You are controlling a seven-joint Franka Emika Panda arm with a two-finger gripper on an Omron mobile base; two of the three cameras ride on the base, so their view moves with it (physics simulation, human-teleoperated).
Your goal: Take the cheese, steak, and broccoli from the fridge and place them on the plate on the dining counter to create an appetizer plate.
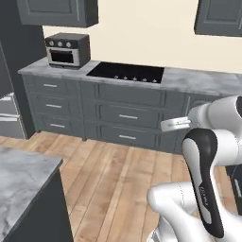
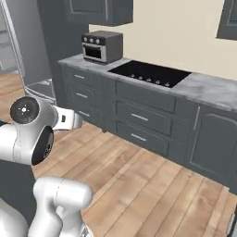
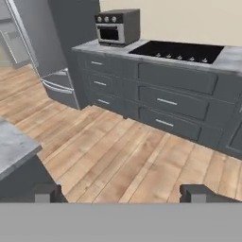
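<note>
Finger tips (image 3: pixel 47 192) of gripper (image 3: pixel 121 194): two small dark stubs at foot of hand view, spread wide, nothing between them, aimed over bare wood floor (image 3: pixel 118 142). Dining counter (image 3: pixel 12 146): corner of grey veined marble over dark base, low at left of hand view, close beside arm in left base view. Fridge (image 3: pixel 33 42): tall pale unit with grey-edged fronts, at far left of room, just beside dark end panel of cabinet run; doors standing open, long slanted edge lines and lower drawer front visible, interior hidden. Wall counter (image 3: pixel 231 59): grey marble top on dark drawers with pale bar handles, well apart from gripper, across floor. Countertop oven (image 3: pixel 118 27): small dark box with knobs and glass door, standing on wall counter at end nearest fridge; not to be mistaken for target. Cooktop (image 3: pixel 177 51): black glass panel set flush in same top, just beside oven. Step in hand, as judged: opening stage, approach to fridge, no food collected yet. Next move, as judged: swing or drive left toward fridge front, well wide of dining counter corner; reach in past open doors; jaws kept wide for food. Cheese, steak, broccoli: presumed inside fridge, unverifiable from these views.
</note>
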